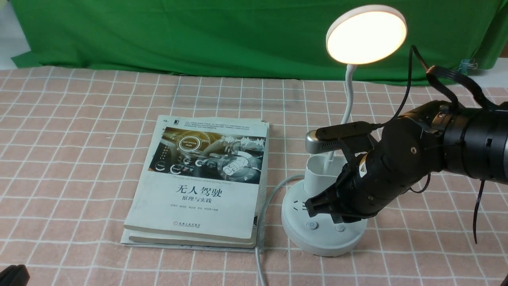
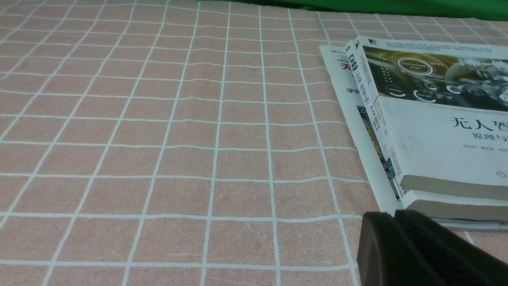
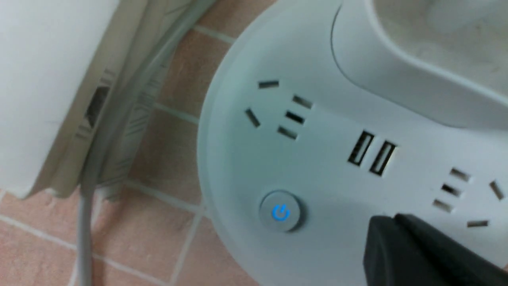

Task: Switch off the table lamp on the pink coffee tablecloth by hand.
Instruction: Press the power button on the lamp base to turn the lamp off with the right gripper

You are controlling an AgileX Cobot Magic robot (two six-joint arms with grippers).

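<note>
The table lamp stands on the pink coffee tablecloth [image 1: 79, 139], and its disc head [image 1: 366, 35] glows. Its round base [image 1: 317, 238] carries a blue-lit power button [image 1: 312, 225] and a second button [image 1: 339, 228]. My right gripper [image 1: 337, 218] is shut and empty, with its tips just over the second button. In the right wrist view its tips [image 3: 387, 220] sit beside the power button [image 3: 280, 211] and hide the second button. My left gripper [image 1: 14, 275] is shut and empty at the near left corner, low over the cloth [image 2: 391, 216].
Stacked books [image 1: 202, 182] lie left of the lamp and show in the left wrist view [image 2: 436, 127]. The lamp's grey cable [image 1: 260, 238] runs between books and base to the front edge. The square cup holder [image 1: 321, 171] stands behind my fingers. A green backdrop [image 1: 198, 31] hangs behind.
</note>
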